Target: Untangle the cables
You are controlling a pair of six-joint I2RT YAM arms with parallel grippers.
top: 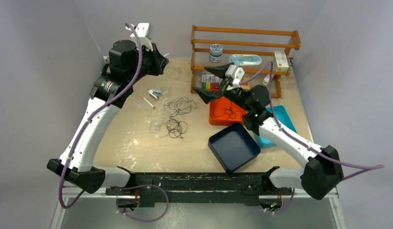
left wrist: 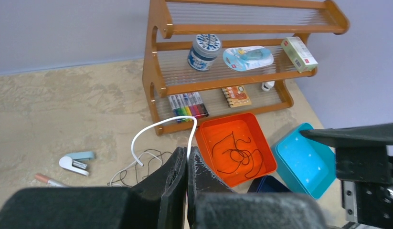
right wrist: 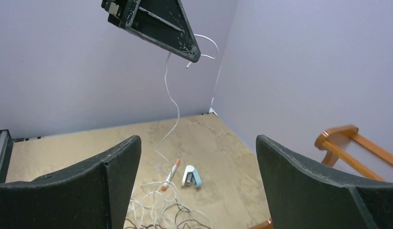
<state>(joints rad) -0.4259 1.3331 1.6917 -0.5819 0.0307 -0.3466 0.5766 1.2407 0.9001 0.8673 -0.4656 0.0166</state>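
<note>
A tangle of white and dark cables [top: 173, 114] lies mid-table; the right wrist view shows it low down [right wrist: 161, 210]. My left gripper [top: 163, 56] is raised at the back left, shut on the white cable [left wrist: 151, 128], which hangs from its tips [right wrist: 171, 93] down to the pile. In its own view the jaws [left wrist: 188, 151] are pressed together on that strand. One dark cable [left wrist: 237, 152] lies coiled in the orange bin [top: 217, 116]. My right gripper [top: 208, 82] hovers over that bin, open wide [right wrist: 196, 140], with nothing between its fingers.
A wooden rack [top: 244, 52] at the back holds a jar, markers and small boxes. A teal bin [top: 282, 119] and a dark blue bin [top: 233, 146] sit next to the orange one. A stapler [top: 155, 94] and a pen [top: 147, 100] lie left of the pile.
</note>
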